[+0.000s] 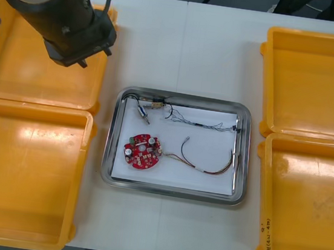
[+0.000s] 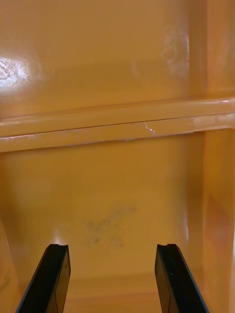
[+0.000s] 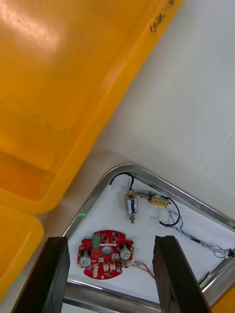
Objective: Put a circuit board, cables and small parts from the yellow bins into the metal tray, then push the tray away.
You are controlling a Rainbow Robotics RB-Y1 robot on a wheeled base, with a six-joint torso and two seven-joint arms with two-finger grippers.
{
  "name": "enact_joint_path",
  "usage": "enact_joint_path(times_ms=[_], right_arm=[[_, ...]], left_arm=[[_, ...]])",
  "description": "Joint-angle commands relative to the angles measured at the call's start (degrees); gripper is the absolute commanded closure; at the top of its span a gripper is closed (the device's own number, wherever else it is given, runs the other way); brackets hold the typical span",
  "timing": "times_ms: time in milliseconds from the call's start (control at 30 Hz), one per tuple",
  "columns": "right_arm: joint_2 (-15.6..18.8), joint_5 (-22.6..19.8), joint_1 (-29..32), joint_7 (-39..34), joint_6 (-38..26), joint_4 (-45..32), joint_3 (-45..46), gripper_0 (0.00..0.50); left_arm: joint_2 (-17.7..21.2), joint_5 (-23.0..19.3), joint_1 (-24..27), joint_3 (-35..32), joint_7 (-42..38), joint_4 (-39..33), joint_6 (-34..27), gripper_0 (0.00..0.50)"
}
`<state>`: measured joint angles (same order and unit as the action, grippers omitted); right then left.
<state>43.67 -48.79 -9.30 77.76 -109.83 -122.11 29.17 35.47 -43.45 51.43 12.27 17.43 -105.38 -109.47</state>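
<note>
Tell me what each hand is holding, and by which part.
Nothing. The left hand is open near the far left yellow bin; the right hand is open over another yellow bin.

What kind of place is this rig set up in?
Probably a lab or workshop kitting bench: a light table, yellow bins at each side, and a metal tray holding a round red circuit board and cables.

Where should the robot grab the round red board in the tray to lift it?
Probably from straight above, pinching one of the tall capacitors on the round red circuit board. It lies flat inside the shiny metal tray, but its capacitors stand up and offer a grip.
</note>
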Motion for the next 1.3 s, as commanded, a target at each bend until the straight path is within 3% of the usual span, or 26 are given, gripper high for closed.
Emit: enact_joint_path(times_ms=[33, 733, 1033, 1300], right_arm=[[-0.3, -1.1, -1.7, -1.8, -0.2, -0.3, -1.1, 0.0], [-0.3, -0.9, -2.4, -2.8, -0.2, -0.3, -3.0, 0.0], [-0.3, -0.9, -2.4, -3.4, -0.2, -0.3, -3.2, 0.0], [-0.3, -0.9, -2.4, -3.9, -0.2, -0.3, -3.2, 0.0]], left_arm=[[5.0, -2.8, -1.9, -5.4, 7.8, -3.0, -0.5, 0.0], [14.7, -10.3, -15.8, -19.4, 25.2, -9.1, -0.5, 0.0], [17.2, -11.0, -23.1, -23.2, 31.9, -12.6, -0.5, 0.0], [18.7, -14.4, -29.2, -26.2, 37.3, -14.2, -0.5, 0.0]])
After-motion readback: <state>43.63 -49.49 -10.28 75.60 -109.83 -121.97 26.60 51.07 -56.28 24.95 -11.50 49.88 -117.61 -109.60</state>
